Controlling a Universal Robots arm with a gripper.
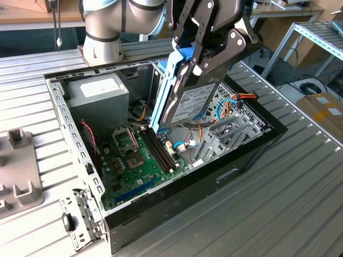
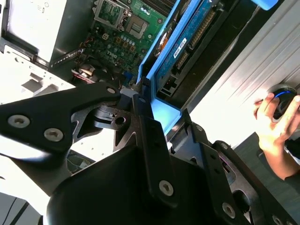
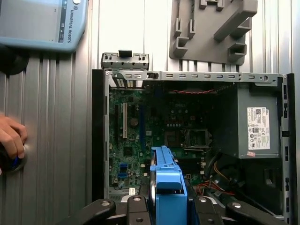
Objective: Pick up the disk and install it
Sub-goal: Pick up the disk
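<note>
Above the case (image 1: 68, 126), the gripper (image 1: 206, 63) clamps the tilted disk (image 1: 188, 103), its long axis slanting down toward the motherboard (image 1: 134, 163).

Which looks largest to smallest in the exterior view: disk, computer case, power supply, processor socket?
Computer case
Power supply and disk: too alike to rank, the raised disk maybe nearer the camera
Processor socket, smallest

In the exterior view the arm (image 1: 107, 27) stands at 11 o'clock, its grey joint upright, with the wrist reaching across to 12 o'clock. The black gripper (image 1: 206, 63) hangs there tilted, its fingers pointing down toward 7 o'clock and clamped on the upper end of the disk (image 1: 190, 104). In both wrist views its linkages flank the disk.
</note>
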